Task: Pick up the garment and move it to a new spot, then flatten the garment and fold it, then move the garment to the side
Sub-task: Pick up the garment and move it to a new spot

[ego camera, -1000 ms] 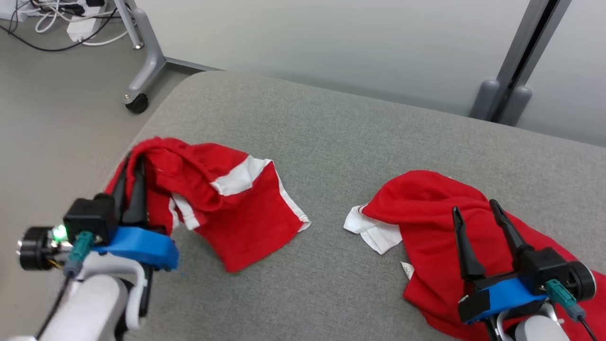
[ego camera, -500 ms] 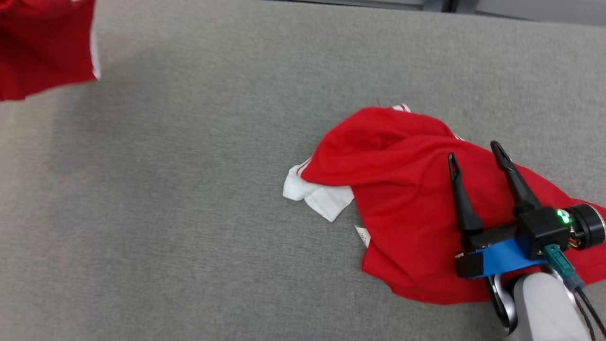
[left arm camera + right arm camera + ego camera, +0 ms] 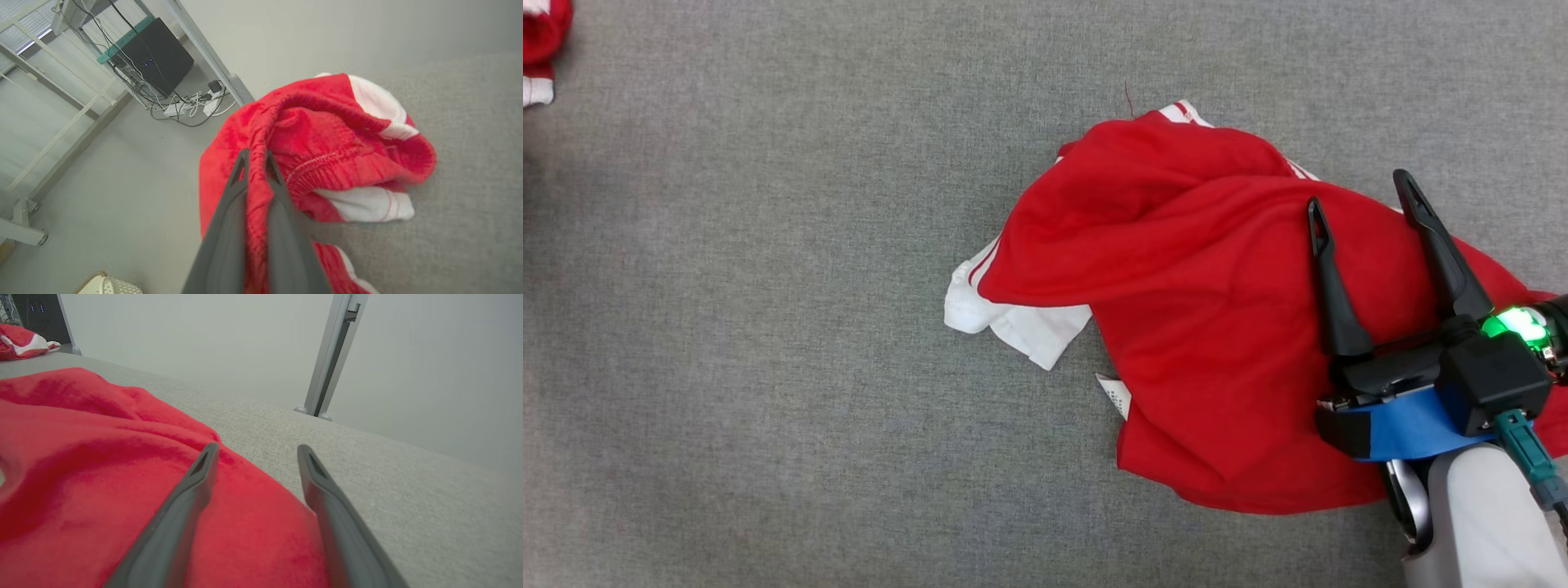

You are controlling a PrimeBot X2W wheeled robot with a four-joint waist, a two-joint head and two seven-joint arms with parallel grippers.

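Note:
A red garment with white bands (image 3: 327, 134) lies bunched at the edge of the grey padded surface (image 3: 470, 163). My left gripper (image 3: 255, 161) is shut on a fold of it, red cloth pinched between the fingertips. Its corner shows at the head view's top left (image 3: 539, 41) and far off in the right wrist view (image 3: 20, 341). A second red garment (image 3: 1176, 286) with a white part (image 3: 1013, 318) lies crumpled at the right. My right gripper (image 3: 1361, 196) hovers open over its right side, with nothing between the fingers (image 3: 196, 477).
Beyond the surface's left edge is bare floor with a black box and cables (image 3: 151, 53), metal frame legs (image 3: 24, 228) and a white basket (image 3: 106, 286). A grey post (image 3: 331, 355) stands behind the surface against the pale wall.
The head camera has swung right and down, so the left gripper and its garment slid off to the top left. The right gripper stays open over the second garment.

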